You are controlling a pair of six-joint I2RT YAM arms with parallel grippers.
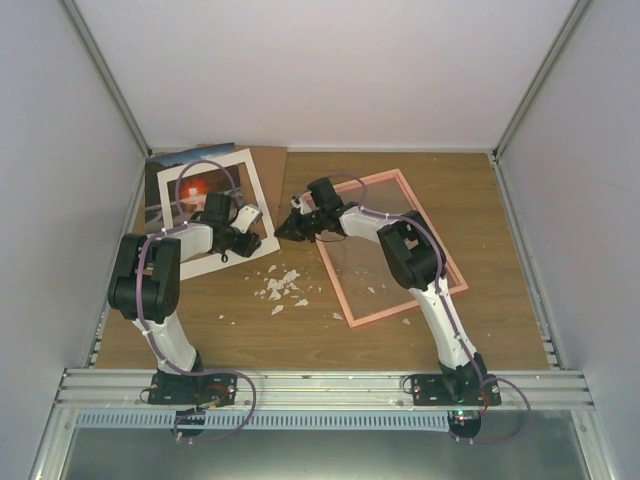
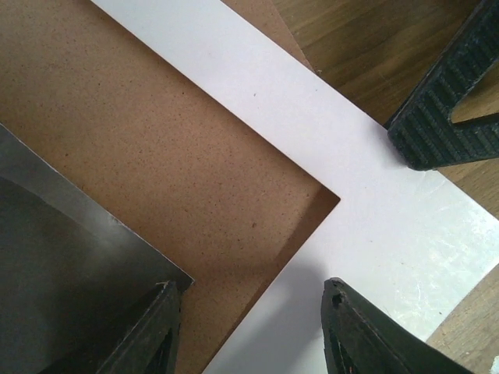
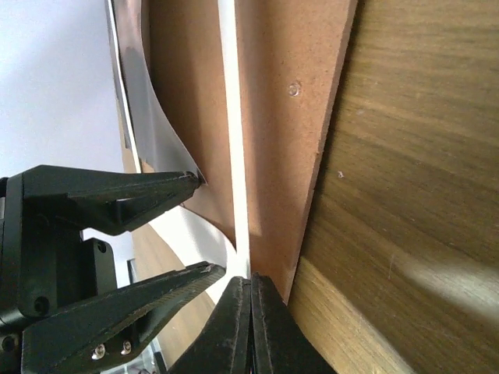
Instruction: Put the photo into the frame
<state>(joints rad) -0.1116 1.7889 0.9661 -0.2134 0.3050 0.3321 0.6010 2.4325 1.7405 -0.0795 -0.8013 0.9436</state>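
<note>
You've got 1 photo [image 1: 195, 185], 1 frame [image 1: 405, 309], 1 white mat [image 1: 215, 157], 1 brown board [image 1: 270, 170]. So 4 flat pieces, one of each kind. 2 arms: left arm [image 1: 150, 275], right arm [image 1: 410, 255]. 2 grippers, one per arm: left gripper [image 2: 249, 319], right gripper [image 3: 251, 312]. 2 fingers each, 4 fingers total. White scraps [image 1: 280, 285]: one loose bunch plus few strays, too small for you to get proper count. 1 table [image 1: 500, 300].

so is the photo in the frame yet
Out. The photo is at the far left with the white mat; the pink frame lies apart on the right, holding only its clear pane.
</note>
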